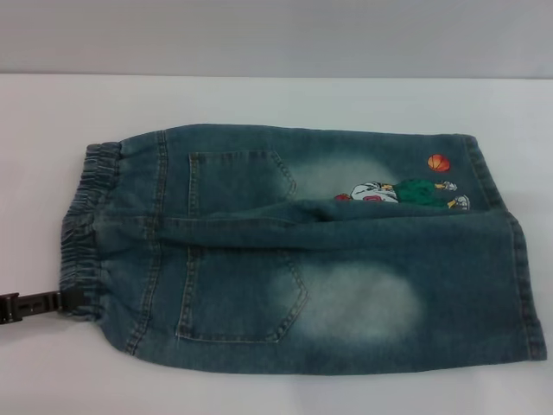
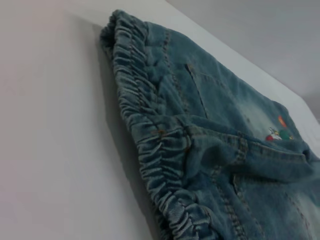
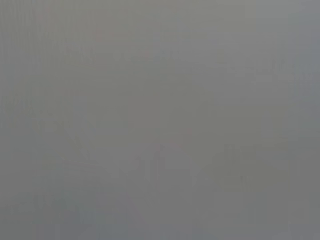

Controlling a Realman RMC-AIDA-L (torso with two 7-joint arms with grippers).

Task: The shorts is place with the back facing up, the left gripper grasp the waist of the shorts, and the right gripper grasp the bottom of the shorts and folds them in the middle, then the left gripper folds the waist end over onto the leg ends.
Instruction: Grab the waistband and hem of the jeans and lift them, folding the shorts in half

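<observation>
Denim: the shorts [image 1: 302, 259] are laid flat on the white table [image 1: 259, 99], back up, elastic waist [image 1: 82, 216] left, leg ends [image 1: 518, 251] right.
Handling: judged soft, fairly heavy; best gripped at waistband and hems.
Left gripper [image 1: 39, 304]: at the near waist corner; grip cannot be told.
Right gripper: not seen.
</observation>
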